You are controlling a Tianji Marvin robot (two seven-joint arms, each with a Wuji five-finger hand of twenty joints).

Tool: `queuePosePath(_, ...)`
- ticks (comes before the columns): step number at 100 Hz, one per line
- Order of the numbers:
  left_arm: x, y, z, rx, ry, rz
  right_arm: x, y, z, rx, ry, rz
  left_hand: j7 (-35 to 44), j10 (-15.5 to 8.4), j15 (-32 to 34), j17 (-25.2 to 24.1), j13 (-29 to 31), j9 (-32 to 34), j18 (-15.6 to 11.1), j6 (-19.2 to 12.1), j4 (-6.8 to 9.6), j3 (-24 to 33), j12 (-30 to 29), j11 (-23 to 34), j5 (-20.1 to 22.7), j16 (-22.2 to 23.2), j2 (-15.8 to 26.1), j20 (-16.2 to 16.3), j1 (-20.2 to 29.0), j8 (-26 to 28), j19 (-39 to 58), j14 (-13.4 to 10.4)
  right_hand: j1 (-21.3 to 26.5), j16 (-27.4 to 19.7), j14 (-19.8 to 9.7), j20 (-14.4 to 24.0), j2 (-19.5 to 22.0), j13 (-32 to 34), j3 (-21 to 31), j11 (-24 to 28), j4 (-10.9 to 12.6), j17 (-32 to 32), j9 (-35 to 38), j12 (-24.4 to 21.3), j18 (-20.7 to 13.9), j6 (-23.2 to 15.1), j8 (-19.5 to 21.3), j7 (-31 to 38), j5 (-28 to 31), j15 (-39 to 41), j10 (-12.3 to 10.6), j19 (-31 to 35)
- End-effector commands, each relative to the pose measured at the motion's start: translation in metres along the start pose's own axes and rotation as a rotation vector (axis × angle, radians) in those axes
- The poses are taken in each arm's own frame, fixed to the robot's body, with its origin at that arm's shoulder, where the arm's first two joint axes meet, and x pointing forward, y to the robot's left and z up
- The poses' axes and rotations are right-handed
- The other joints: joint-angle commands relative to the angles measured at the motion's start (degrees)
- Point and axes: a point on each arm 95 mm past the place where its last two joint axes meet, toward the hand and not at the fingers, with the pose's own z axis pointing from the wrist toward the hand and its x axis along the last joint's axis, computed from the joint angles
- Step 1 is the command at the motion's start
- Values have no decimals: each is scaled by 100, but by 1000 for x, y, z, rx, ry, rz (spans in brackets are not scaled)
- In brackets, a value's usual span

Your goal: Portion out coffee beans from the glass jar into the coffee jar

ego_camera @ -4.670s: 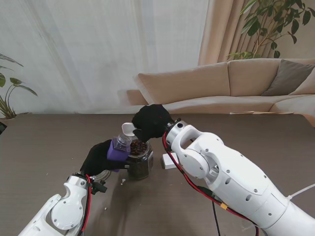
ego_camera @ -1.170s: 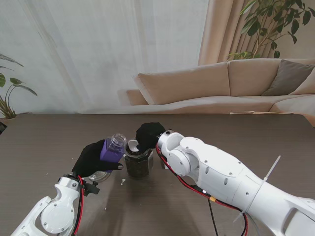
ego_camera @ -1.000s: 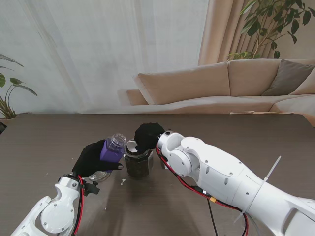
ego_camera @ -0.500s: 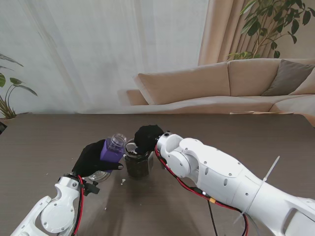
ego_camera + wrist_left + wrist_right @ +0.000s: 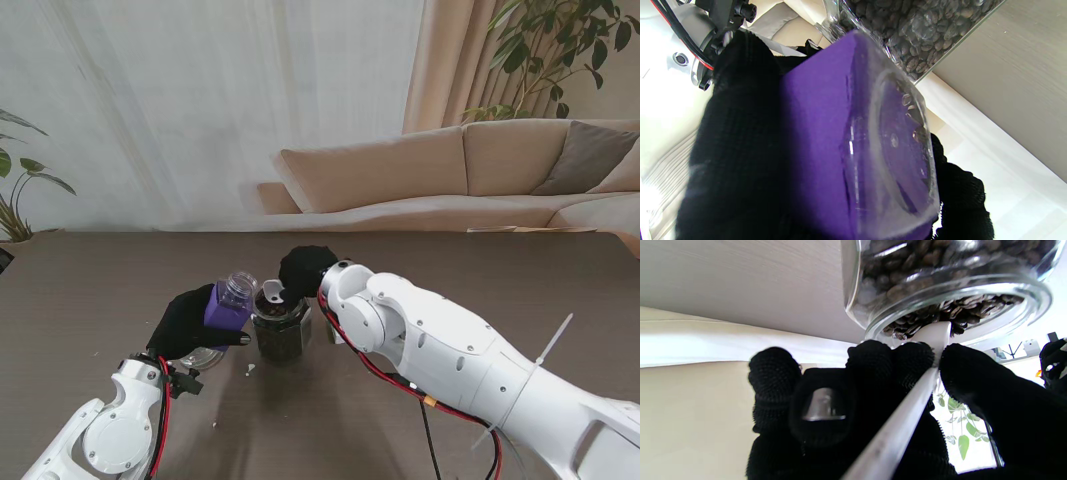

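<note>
Pinching a white spoon (image 5: 907,413) dipped into the bean jar (image 5: 281,327), the right hand (image 5: 303,273) is risking spilling beans while the left hand (image 5: 188,322) is gripping the small tilted jar (image 5: 229,304).

Two jars: one glass jar (image 5: 281,326) of beans, one purple-labelled coffee jar (image 5: 229,305); one white spoon (image 5: 907,406); perhaps one lid (image 5: 203,357).

A beige sofa (image 5: 470,175) sits beyond the brown table (image 5: 90,290); a small white block (image 5: 333,330), perhaps a box, lies on it.
</note>
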Motion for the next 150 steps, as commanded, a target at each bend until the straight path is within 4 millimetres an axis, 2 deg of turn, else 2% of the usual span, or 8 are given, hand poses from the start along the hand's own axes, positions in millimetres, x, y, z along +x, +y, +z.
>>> queuePosePath(1,1,1,1,-18,1,-2,1,5,-2,5,0,1,817,-180,851,-287,304,409,-371,-727,210,2215,250,605,439,212,3291,86,2164,353,-77,291,44,-19,-465,-15,4,188,72,49,2,431,2,-1,-25,-100,2,201,-96,52,131,30)
queuePosePath(33,0,1,-1,-22,-4,5,-3,6,-4,10,-7,14,820,-167,852,-289,302,405,-374,-717,209,2220,250,605,440,213,3287,86,2164,348,-75,298,47,-16,-433,-14,0,187,73,49,11,434,5,-1,-24,-90,3,200,-91,62,133,37)
queuePosePath(94,-11,16,-6,-53,-54,-7,-10,37,-28,-29,-12,89,820,-159,848,-301,294,406,-368,-704,210,2226,249,605,440,216,3289,88,2164,352,-81,303,58,-6,-431,-8,9,186,54,41,42,429,38,-4,14,-71,-5,186,-55,83,154,51)
queuePosePath(150,-6,23,12,-80,-32,-34,5,65,-52,-109,31,125,824,-171,854,-298,293,407,-387,-724,210,2216,251,608,430,216,3298,90,2164,353,-78,289,78,-2,-420,-1,-8,185,53,34,43,427,40,0,35,-33,1,180,-53,94,178,61)
